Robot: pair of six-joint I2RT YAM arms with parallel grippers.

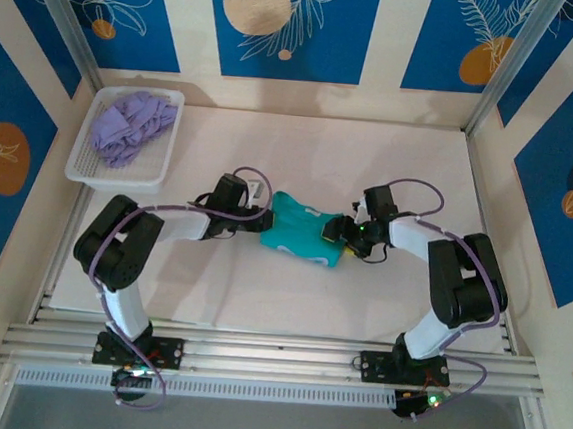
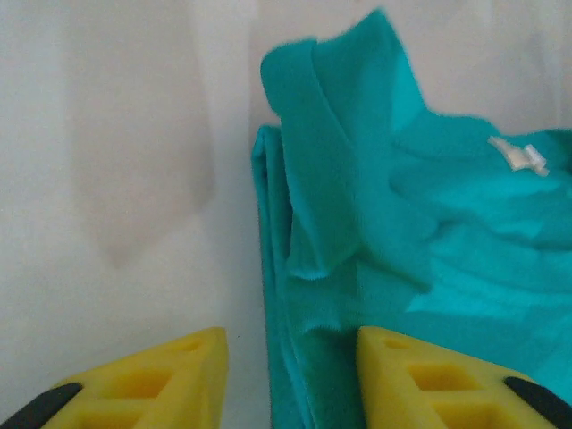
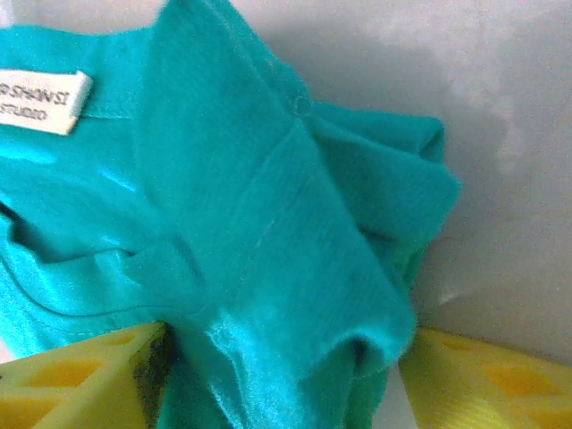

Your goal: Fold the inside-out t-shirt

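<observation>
The teal-green inside-out t-shirt (image 1: 300, 232) lies bunched mid-table between both grippers, its white neck label (image 3: 40, 100) showing. My left gripper (image 1: 264, 217) is at the shirt's left end. Its yellow fingers (image 2: 152, 384) stand apart, and the folded edge of the t-shirt (image 2: 357, 223) runs down between them, against the right one. My right gripper (image 1: 340, 235) is at the shirt's right end, open wide. A raised hump of the t-shirt (image 3: 268, 268) fills most of its gap and touches the left finger (image 3: 80, 380). A sliver of table shows beside the other finger.
A white basket (image 1: 85, 162) at the back left holds a lavender-purple garment (image 1: 132, 126). The pale table cover (image 1: 380, 293) extends around the shirt. Blue-patterned walls and metal posts close in the table's back and sides.
</observation>
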